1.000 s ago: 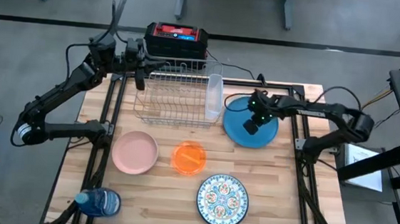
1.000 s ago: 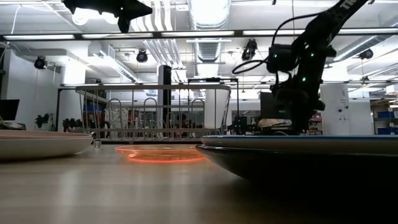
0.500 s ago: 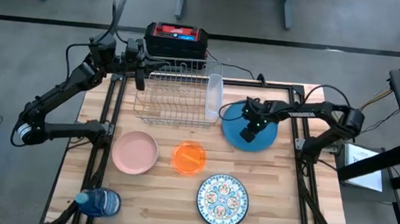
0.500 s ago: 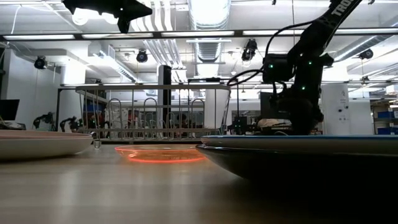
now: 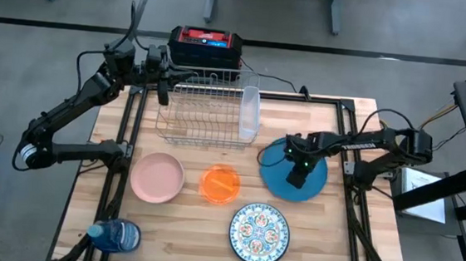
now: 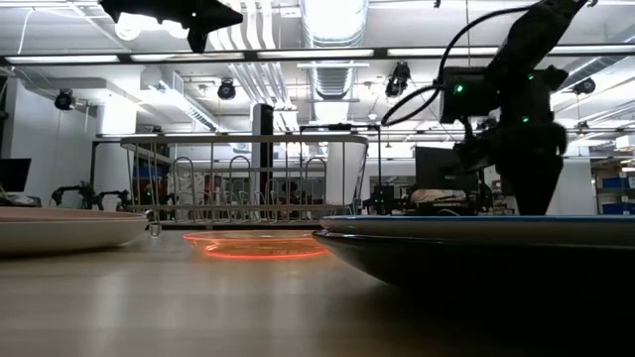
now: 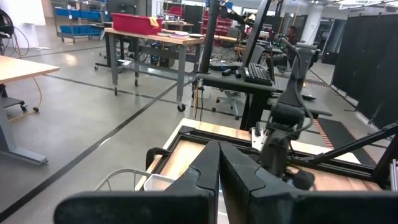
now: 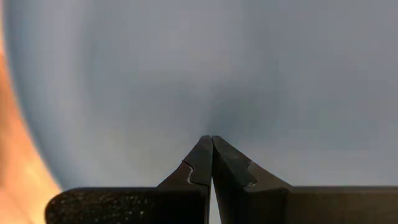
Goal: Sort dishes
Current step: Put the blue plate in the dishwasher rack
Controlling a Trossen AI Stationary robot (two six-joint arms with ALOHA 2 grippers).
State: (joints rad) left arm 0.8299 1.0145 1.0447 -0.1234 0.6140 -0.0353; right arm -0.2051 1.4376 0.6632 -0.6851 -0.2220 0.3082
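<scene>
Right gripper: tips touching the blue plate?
Cannot tell. The right gripper, shut, points at the blue plate in the right wrist view, but no view shows contact or a gap plainly.

In the low view the patterned plate ran off the right edge and hid the bench behind it, and the pink dish was cut by the left edge. The right gripper covered part of the blue plate from above, so contact could not be told. In the right wrist view the plate was only a blur. The blue bottle lay over frame bars.
</scene>
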